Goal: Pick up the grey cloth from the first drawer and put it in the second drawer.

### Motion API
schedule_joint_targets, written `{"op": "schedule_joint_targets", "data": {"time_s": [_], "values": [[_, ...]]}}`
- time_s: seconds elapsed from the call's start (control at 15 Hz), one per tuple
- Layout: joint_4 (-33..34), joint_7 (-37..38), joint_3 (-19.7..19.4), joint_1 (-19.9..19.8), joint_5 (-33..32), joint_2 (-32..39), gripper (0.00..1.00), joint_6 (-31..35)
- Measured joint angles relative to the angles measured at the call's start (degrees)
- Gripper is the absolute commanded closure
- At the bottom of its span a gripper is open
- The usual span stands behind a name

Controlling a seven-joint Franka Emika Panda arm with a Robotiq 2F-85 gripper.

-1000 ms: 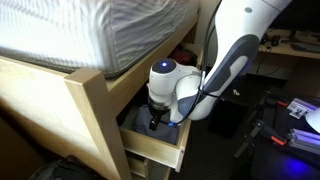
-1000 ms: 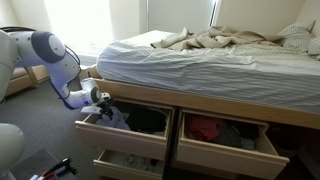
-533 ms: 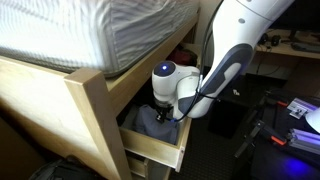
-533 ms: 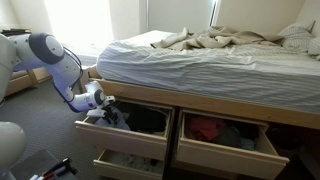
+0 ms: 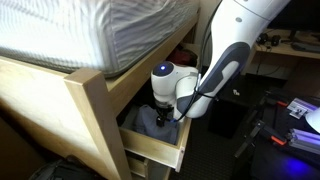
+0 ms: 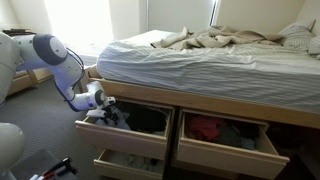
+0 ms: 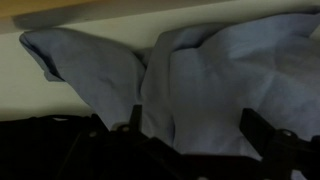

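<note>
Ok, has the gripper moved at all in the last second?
Yes, slightly. In an exterior view the gripper sits a little lower against the bed frame, deeper into the first drawer, over the grey cloth.

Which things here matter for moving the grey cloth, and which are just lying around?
For the job: grey cloth, the wooden drawer holding it, the open hand over it.
Just lying about: black item beside the cloth, red clothes in another drawer, rumpled blanket on the bed.
</note>
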Motion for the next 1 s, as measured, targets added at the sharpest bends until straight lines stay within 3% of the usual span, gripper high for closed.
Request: {"op": "schedule_joint_targets", "data": {"time_s": [0.2,0.53,0.67,1.0], "values": [[1.72,-3.74,2.22,-1.66,-0.1,0.01,0.0,-1.48],[6.81,-15.98,12.08,-10.89,-0.11,0.18,0.0,-12.69],[8.82,-17.23,13.21,-12.65,-0.39,0.59,0.0,-16.67],[9.22,-16.96,13.59,-12.86,-0.72,0.72,0.0,-16.93]]}}
